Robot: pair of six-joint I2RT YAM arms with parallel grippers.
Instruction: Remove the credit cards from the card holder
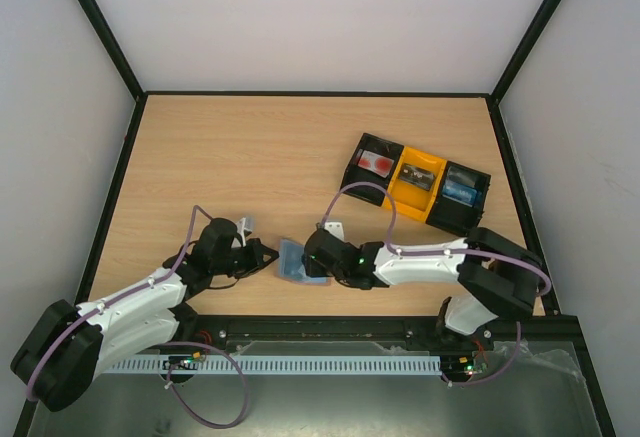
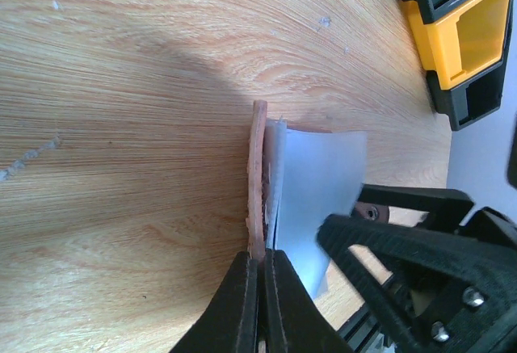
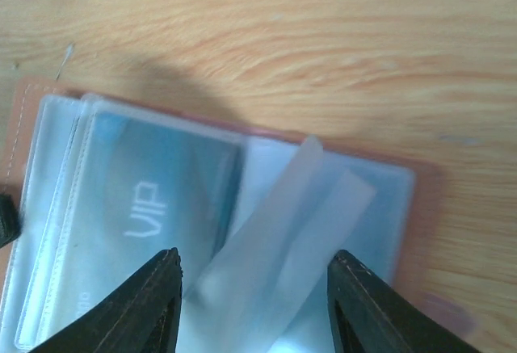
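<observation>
I count one card holder (image 1: 296,260), lying open close to the counter's (image 1: 250,147) near edge, about midway along it. My left pincer (image 2: 260,266) is pressed together on its brown edging. My right pincer (image 3: 254,268) hangs spread above the clear sleeves (image 3: 299,216), gripping nothing. One card (image 3: 153,199), marked VIP, shows inside a sleeve. One three-compartment tray (image 1: 432,164) sits toward the right edge, well apart from the holder. Bare wood runs from the holder to the far and left edges.
</observation>
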